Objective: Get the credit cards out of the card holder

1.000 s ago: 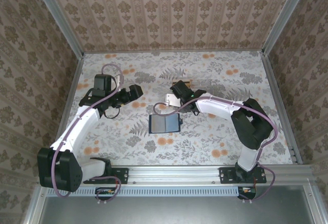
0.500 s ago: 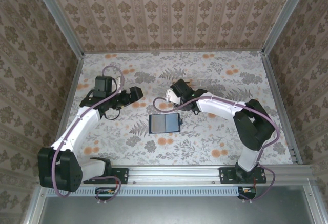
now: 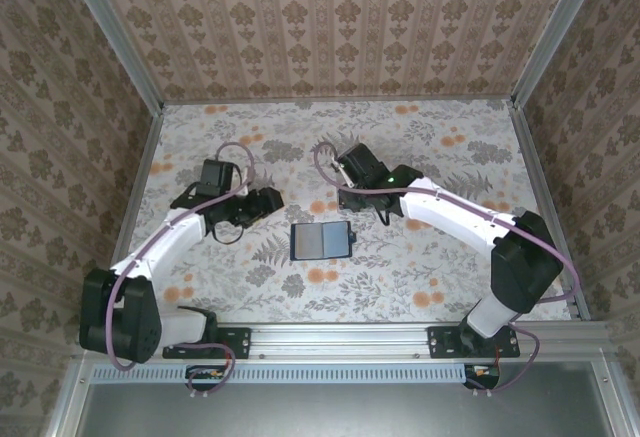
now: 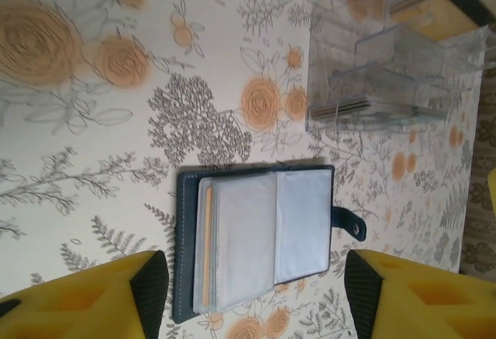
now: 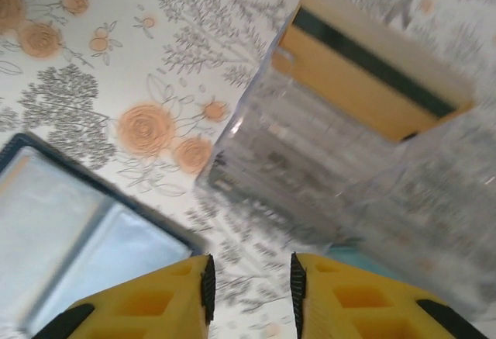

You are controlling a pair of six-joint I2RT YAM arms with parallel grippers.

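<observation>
Wallpaper walls (image 3: pixel 330 17) ring a floral tablecloth (image 3: pixel 430 137) seen from above; the card holder (image 3: pixel 321 241) lies open mid-table. Left wrist: left gripper (image 4: pixel 256 277) spread wide over the holder, clear box (image 4: pixel 387 75) beyond. Right wrist: right gripper (image 5: pixel 249 269) narrowly parted, cloth showing between, box just ahead

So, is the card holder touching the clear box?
Apart. The left wrist view shows patterned cloth between the holder and the box.
</observation>
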